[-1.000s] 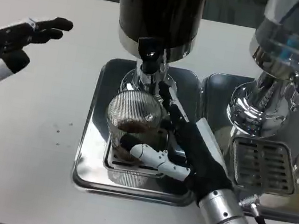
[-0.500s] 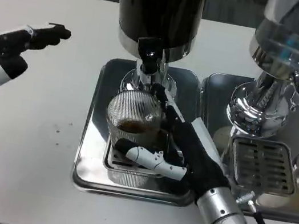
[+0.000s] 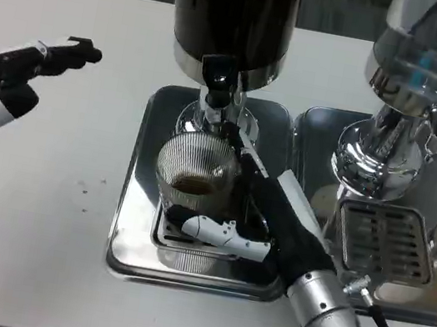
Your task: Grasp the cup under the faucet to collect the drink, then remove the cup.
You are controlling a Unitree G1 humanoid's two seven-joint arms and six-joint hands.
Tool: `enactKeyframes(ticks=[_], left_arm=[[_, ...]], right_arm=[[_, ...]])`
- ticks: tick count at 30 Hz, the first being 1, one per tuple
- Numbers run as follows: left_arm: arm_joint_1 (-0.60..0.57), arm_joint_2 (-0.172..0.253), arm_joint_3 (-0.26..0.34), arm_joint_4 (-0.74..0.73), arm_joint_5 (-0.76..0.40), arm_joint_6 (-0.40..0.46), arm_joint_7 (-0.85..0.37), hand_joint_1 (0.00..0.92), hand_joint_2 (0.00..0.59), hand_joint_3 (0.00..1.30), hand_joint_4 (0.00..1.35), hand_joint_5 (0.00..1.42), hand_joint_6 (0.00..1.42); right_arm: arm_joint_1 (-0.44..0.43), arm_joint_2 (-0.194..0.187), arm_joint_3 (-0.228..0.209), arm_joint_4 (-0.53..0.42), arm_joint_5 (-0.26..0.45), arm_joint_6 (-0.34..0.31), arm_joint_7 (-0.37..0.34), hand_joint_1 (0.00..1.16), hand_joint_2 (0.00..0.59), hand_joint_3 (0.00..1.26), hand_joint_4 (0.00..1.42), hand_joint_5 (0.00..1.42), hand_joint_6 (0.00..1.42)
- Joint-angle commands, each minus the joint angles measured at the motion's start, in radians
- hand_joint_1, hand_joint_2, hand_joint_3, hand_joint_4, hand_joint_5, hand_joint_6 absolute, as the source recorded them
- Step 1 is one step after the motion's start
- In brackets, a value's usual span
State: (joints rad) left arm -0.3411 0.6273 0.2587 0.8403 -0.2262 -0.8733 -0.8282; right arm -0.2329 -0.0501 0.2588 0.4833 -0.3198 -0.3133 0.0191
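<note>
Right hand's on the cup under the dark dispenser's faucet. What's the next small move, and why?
Probably close the right hand around the cup. The right hand is still open around the cup beneath the spout, and it holds only a little dark drink.

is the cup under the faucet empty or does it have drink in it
It has some drink: dark liquid shows low inside the ribbed clear cup, upright under the faucet, with the right hand open around it.

Head camera, looking down at the desk

I see from above and close in, facing the far edge; near edge runs along the bottom.
</note>
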Motion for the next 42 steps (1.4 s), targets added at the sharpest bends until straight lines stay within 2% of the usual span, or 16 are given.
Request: enactKeyframes(ticks=[1,26,33,39,42], left_arm=[[0.014,0.018,0.009,-0.01,-0.008,0.009,0.014,0.0,0.098,0.26,0.1,0.13,0.11],[0.03,0.022,0.015,-0.016,-0.011,0.018,0.019,0.0,0.107,0.27,0.11,0.13,0.11],[0.034,0.023,0.015,-0.02,-0.012,0.02,0.019,0.0,0.111,0.27,0.12,0.13,0.11],[0.037,0.023,0.014,-0.022,-0.014,0.022,0.017,0.0,0.112,0.27,0.12,0.13,0.11],[0.037,0.025,0.016,-0.019,-0.014,0.02,0.018,0.0,0.113,0.27,0.12,0.13,0.11]], right_arm=[[-0.022,0.0,-0.004,0.03,-0.001,0.001,-0.019,0.54,0.0,0.0,0.0,0.0,0.13],[-0.04,-0.002,0.019,0.036,-0.043,0.059,-0.058,0.55,0.0,0.0,0.0,0.03,0.18],[-0.041,-0.003,0.03,0.028,-0.065,0.084,-0.075,0.58,0.0,0.01,0.01,0.08,0.21],[-0.04,-0.001,0.037,0.025,-0.065,0.097,-0.082,0.59,0.0,0.05,0.08,0.15,0.28],[-0.042,-0.001,0.052,0.019,-0.095,0.113,-0.105,0.59,0.0,0.08,0.1,0.17,0.31]])
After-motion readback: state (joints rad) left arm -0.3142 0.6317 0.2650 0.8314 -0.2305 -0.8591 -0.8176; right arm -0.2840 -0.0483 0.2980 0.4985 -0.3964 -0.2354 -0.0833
